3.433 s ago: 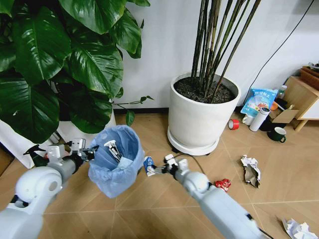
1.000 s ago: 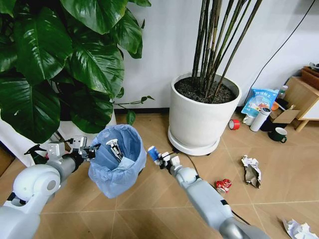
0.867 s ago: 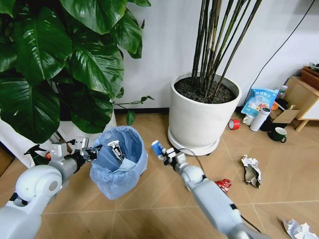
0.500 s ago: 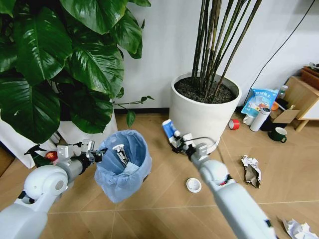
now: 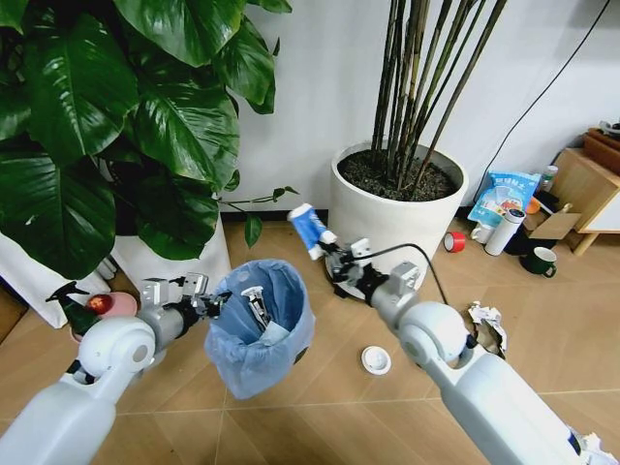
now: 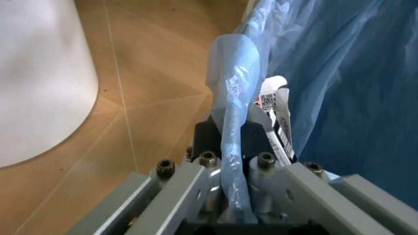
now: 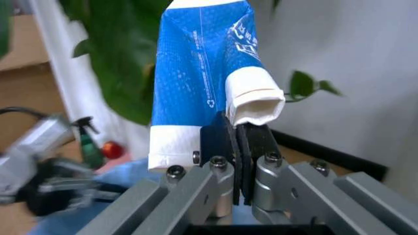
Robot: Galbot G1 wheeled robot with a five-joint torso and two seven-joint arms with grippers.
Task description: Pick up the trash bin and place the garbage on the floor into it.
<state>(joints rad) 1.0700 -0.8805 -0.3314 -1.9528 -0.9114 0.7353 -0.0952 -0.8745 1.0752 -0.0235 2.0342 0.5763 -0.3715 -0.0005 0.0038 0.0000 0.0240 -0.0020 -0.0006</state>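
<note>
The left gripper (image 5: 215, 300), clamped on the bag-lined rim, holds the trash bin (image 5: 260, 325) off the floor with its mouth upward, while the right gripper (image 5: 331, 258), pinching the blue-white carton (image 5: 308, 231) by its edge, holds it high up and beyond that mouth.

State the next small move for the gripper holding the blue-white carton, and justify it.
Probably lower the right gripper towards the bin with the light-blue bag: the small blue-white carton is clamped high and beyond the opening, which the left gripper holds up by its rim.
</note>
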